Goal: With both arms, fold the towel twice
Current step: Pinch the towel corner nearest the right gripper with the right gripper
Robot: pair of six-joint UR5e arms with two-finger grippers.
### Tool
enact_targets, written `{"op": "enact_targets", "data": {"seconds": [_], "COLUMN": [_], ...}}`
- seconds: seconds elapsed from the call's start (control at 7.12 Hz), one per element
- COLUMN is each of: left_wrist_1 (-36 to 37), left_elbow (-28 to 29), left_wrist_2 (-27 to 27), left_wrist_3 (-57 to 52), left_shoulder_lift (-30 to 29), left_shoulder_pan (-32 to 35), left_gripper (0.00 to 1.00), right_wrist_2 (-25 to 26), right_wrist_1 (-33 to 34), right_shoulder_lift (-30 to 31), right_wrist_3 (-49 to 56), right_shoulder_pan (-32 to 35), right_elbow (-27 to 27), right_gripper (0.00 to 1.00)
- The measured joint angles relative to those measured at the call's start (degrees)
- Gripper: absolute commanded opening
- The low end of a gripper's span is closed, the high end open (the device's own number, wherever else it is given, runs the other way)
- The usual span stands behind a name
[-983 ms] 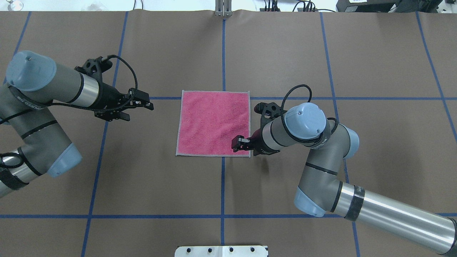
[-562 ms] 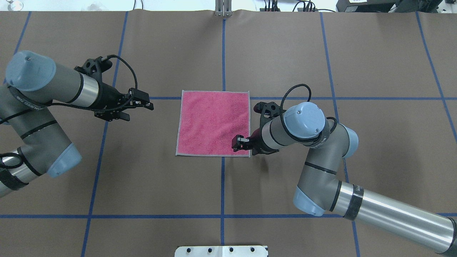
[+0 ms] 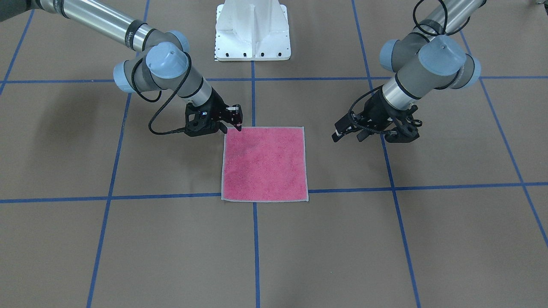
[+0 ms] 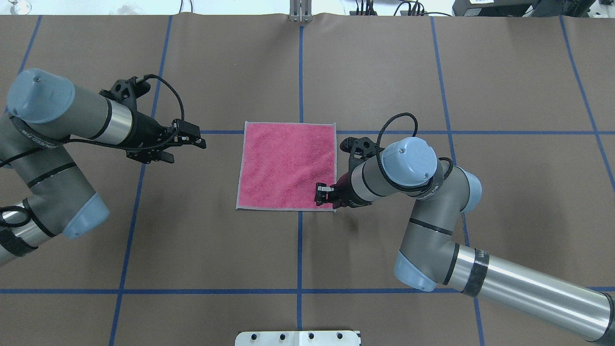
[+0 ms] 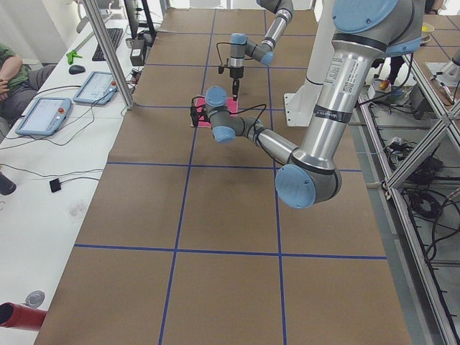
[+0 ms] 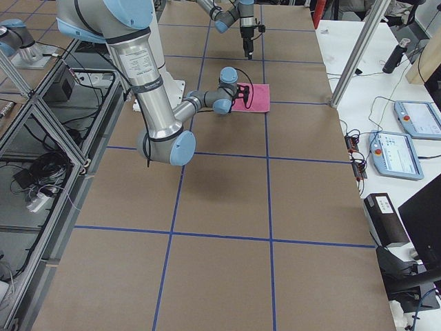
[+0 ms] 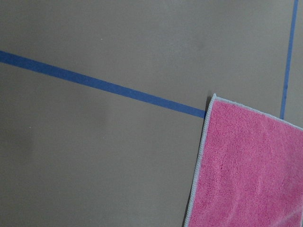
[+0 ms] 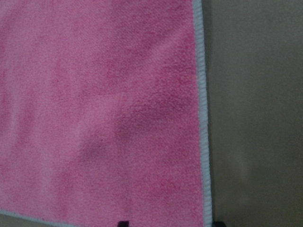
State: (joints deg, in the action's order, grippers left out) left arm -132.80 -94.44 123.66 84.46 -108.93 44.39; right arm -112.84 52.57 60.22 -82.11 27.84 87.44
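Lettering shows in white on a black band [image 4: 482,271] around the right arm [image 4: 533,290], too small to read; no other writing can be made out.

The towel [image 4: 287,166] lies flat and pink side up on the brown table [image 4: 216,240], pale hem all round, across a crossing of blue tape lines [image 4: 300,72]. The right gripper [image 4: 324,195] is down at the towel's corner nearest the robot on its right. The wrist view shows two dark fingertips [image 8: 123,223] spread apart, one over the pink cloth and one just past the hem, so the fingers are released and nothing is clamped. The front view shows both fingers at the corner, and the gap between them.

The left gripper [image 4: 189,151] hangs above bare table, fingers parted and empty, the towel well beyond its fingertips. Its wrist camera shows no fingers, only a far towel corner and tape.

Only the front view shows the whole white base [image 3: 252,30] behind both grippers. Only the side views show tablets [image 5: 43,115] and a person's arm [image 5: 11,68] on a white desk.
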Motion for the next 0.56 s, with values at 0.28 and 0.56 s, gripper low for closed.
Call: {"op": "enact_targets", "data": {"seconds": [0.28,0.56], "left_wrist_1": [0.0,0.0], "left_elbow": [-0.03,-0.04], "left_wrist_2": [0.0,0.0], "left_wrist_3": [0.0,0.0], "left_shoulder_lift": [0.03,0.03], "left_shoulder_pan": [0.0,0.0], "left_gripper": [1.0,1.0], "right_wrist_2": [-0.01,-0.04], "right_wrist_1": [0.02,-0.03], "right_shoulder_lift": [-0.01,-0.01], "right_wrist_3": [-0.06,0.01], "right_shoulder_pan": [0.02,0.02], "right_elbow": [0.09,0.13], "right_gripper": [0.12,0.43]}}
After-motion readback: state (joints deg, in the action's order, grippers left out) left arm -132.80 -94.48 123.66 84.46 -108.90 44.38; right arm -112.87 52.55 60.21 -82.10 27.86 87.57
